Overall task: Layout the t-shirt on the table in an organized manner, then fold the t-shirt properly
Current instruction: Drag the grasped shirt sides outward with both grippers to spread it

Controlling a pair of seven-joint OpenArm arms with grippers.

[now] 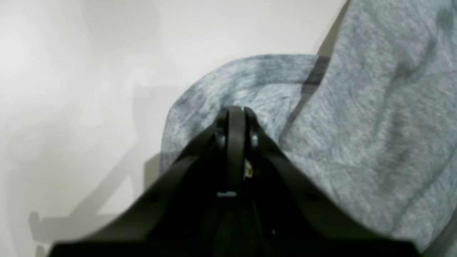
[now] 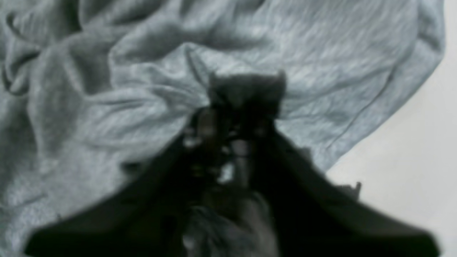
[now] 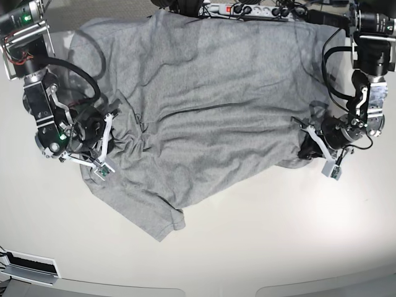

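t-shirt [image 3: 204,105]: grey, plain side up, spread over the upper middle of the base view; its top edge reaches the far desk rim, and one corner trails down to the lower middle.
folds: bunched wrinkles at the shirt's left edge in the base view; flatter cloth across the centre and right.
desk [image 3: 278,247]: glossy off-white, bare across the lower half of the base view.
left end effector [image 1: 234,110]: at the shirt's right edge in the base view; jaws pressed together, tip against a curved cloth fold. Whether cloth is pinched between them cannot be told.
right end effector [image 2: 246,89]: at the shirt's left edge in the base view; the wrist view is blurred, tips narrow and sunk in gathered cloth, wrinkles radiating from them.
power strip [image 3: 247,8]: at the top edge of the base view, beyond the shirt.
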